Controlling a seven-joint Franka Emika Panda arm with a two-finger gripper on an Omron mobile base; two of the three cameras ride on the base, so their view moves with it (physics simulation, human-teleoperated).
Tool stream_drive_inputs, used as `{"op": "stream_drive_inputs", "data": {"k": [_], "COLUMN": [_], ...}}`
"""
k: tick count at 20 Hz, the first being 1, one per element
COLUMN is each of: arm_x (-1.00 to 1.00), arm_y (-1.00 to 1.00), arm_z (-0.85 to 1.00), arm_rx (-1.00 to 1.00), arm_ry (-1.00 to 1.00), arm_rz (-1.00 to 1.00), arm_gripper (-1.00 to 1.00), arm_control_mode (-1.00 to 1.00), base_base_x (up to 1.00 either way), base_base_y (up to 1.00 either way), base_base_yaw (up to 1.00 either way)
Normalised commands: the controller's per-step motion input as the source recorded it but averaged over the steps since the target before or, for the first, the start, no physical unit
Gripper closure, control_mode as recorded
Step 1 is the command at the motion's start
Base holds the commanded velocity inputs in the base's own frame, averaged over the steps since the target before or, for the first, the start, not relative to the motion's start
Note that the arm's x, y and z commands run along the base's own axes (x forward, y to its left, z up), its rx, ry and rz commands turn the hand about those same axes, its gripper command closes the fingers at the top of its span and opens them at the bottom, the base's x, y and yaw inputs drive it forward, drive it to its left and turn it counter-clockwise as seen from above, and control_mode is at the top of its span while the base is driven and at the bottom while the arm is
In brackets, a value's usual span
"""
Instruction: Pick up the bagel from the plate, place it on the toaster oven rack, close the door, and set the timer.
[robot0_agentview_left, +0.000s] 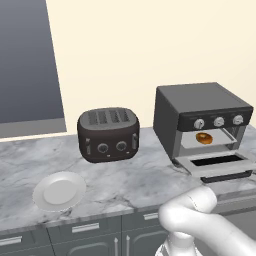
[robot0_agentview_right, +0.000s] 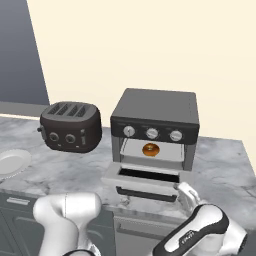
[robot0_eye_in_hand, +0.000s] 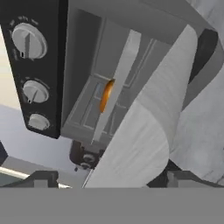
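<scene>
One bagel (robot0_agentview_right: 150, 149), golden-brown and ringed, lies on the toaster oven rack (robot0_agentview_right: 150, 155) inside the dark grey toaster oven (robot0_agentview_right: 155, 112), under three silver knobs (robot0_agentview_right: 152, 133). In the hand view the bagel (robot0_eye_in_hand: 105, 95) shows edge-on as an orange sliver behind the rack's pale edge. One door (robot0_agentview_right: 147, 179), light-grey frame around dark glass, hangs open and roughly level at the oven's 6 o'clock, its dark bar handle along the outer edge. One gripper (robot0_agentview_right: 186, 192), pale fingers (robot0_agentview_right: 191, 196) visible at the door's right front corner in the right base view; its jaws stand wide apart and hold nothing. One white plate (robot0_agentview_left: 59, 190), bare, sits on the marble bench (robot0_agentview_left: 135, 175) at the 7 o'clock of the dark brown four-slot toaster (robot0_agentview_left: 108, 134), well apart from the oven.
</scene>
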Motion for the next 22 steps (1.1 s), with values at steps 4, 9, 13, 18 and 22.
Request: {"op": "stream_drive_inputs", "data": {"k": [4, 9, 13, 18, 22], "arm_x": [0.73, 0.81, 0.83, 0.82, 0.79], "arm_y": [0.63, 0.74, 0.75, 0.72, 0.64], "arm_z": [0.58, 0.57, 0.58, 0.59, 0.5], "arm_rx": [0.0, 0.0, 0.0, 0.0, 0.04], "arm_ry": [-0.2, -0.19, -0.18, -0.17, -0.12], "arm_rz": [-0.11, -0.12, -0.12, -0.11, -0.09], "arm_gripper": [-1.0, -1.0, -1.0, -1.0, -1.0], "arm_control_mode": [-1.0, -1.0, -1.0, -1.0, -1.0], "base_base_x": [0.0, 0.0, 0.0, 0.0, 0.0], "base_base_y": [0.0, 0.0, 0.0, 0.0, 0.0], "base_base_yaw": [0.0, 0.0, 0.0, 0.0, 0.0]}}
